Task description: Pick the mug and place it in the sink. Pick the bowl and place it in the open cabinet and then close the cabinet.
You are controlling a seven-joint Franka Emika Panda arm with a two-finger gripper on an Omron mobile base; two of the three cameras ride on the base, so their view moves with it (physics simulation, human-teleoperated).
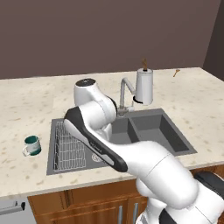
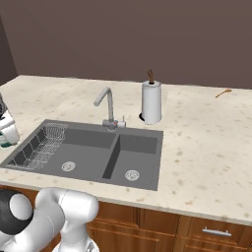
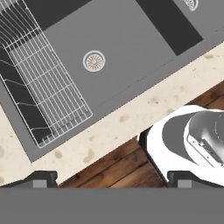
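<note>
The small dark green mug point(image 1: 32, 145) with a white handle stands upright on the speckled counter, just left of the sink point(image 1: 154, 131). The dark grey two-basin sink point(image 2: 88, 139) has a wire rack point(image 1: 68, 148) in its left basin. In the hand view my gripper point(image 3: 113, 180) is open and holds nothing. It hangs above the counter's front edge and looks down on the left basin point(image 3: 131, 43), its round drain point(image 3: 94, 61) and the rack point(image 3: 43, 87). The mug lies off to the left of the hand. The bowl and the cabinet are out of view.
A chrome tap point(image 1: 124, 94) rises behind the sink, and a paper towel roll point(image 1: 144, 86) stands on a holder to its right. A small wooden utensil point(image 2: 223, 92) lies at the far right back. Wooden cupboard fronts point(image 1: 87, 203) run under the counter. The wall closes the back.
</note>
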